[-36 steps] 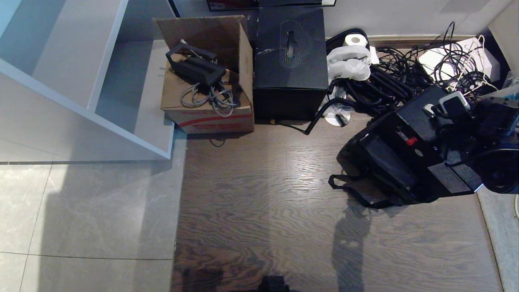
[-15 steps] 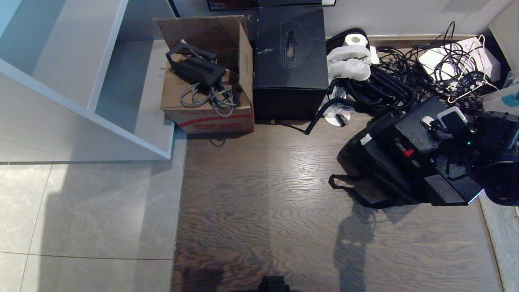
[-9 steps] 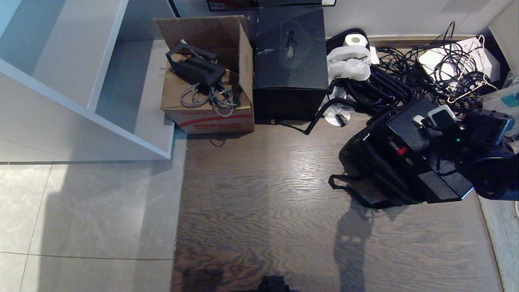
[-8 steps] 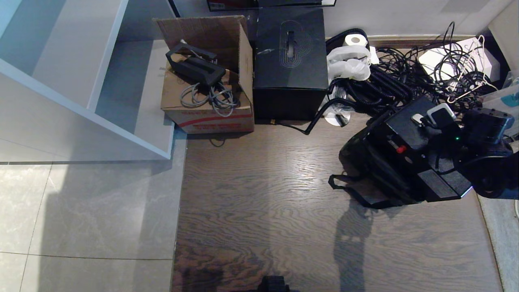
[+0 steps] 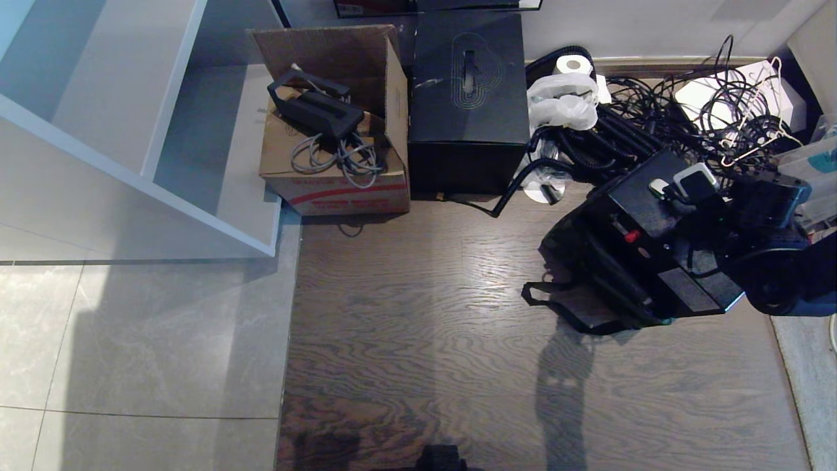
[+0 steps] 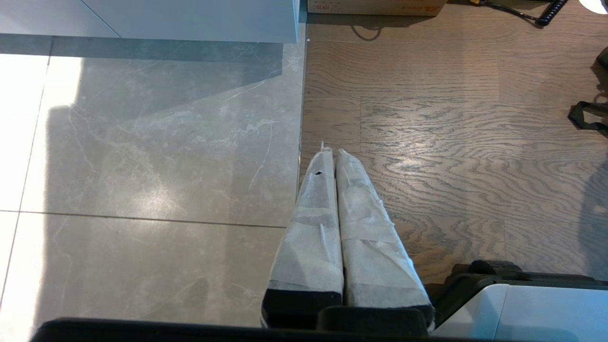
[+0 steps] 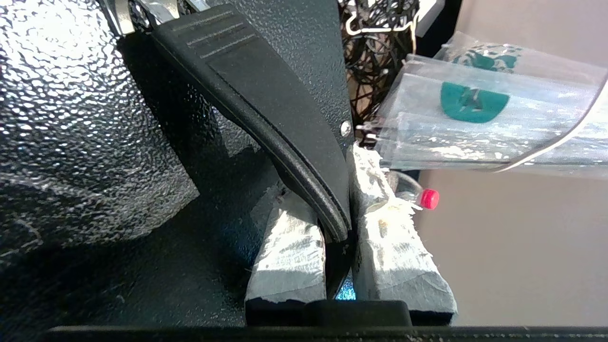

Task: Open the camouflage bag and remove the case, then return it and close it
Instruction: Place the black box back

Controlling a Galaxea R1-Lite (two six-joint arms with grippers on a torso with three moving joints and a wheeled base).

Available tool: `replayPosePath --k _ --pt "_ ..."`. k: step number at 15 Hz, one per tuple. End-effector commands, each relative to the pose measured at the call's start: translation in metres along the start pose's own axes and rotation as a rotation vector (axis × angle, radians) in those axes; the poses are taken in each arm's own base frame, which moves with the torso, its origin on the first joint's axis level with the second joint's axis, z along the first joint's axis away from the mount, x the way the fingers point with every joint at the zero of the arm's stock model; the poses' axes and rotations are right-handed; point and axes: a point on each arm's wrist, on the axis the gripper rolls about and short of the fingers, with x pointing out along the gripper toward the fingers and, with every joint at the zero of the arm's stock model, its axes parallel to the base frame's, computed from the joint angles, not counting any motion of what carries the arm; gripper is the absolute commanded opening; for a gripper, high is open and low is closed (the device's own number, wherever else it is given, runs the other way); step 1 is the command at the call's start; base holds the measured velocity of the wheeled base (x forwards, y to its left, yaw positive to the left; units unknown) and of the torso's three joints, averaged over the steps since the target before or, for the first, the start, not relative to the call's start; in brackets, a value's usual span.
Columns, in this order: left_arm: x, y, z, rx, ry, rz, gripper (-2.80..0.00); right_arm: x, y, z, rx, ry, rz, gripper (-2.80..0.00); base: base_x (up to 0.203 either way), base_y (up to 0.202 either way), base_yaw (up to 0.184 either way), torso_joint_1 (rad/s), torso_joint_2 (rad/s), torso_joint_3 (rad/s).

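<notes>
A: While the right gripper (image 7: 338, 209) is pinched on the handle (image 7: 266, 109) of the speckled black case (image 5: 660, 235), we log the case as tilted, down at about four o'clock of the head view, over the dark mass of the camouflage bag (image 5: 582, 261). Left gripper (image 6: 335, 156) hangs idle over the floor seam, tips together, holding nothing.

B: Agreed. We cannot tell whether the case sits inside the bag's mouth or merely above it; bag and case merge in shadow. The bag's strap (image 5: 543, 297) lies loose on the wood floor (image 5: 418, 314) at about eight o'clock of the case.

A: Risks, as we judge them: the handle is gripped off-centre, near one end, so the case could swing and slip between the padded fingers (image 7: 289, 247).

B: Second: a corner could catch the soft bag wall and drag the bag along. Third: the cable tangle (image 5: 628, 124) at twelve o'clock sits close; a swing that way could snag.
</notes>
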Motion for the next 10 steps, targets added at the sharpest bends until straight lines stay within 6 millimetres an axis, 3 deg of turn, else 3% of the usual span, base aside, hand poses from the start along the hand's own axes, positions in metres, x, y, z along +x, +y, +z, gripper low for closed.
replayPosePath --k 1,10 --pt "0.0 0.0 0.0 -0.001 -0.001 0.0 -2.8 0.001 0.003 -0.002 -0.006 0.005 0.003 -2.8 0.0 0.0 0.0 0.0 0.0 0.0" --pt "0.0 0.0 0.0 -0.001 -0.001 0.0 -2.8 0.003 0.022 -0.008 0.008 0.021 0.042 -2.8 0.0 0.0 0.0 0.0 0.0 0.0"
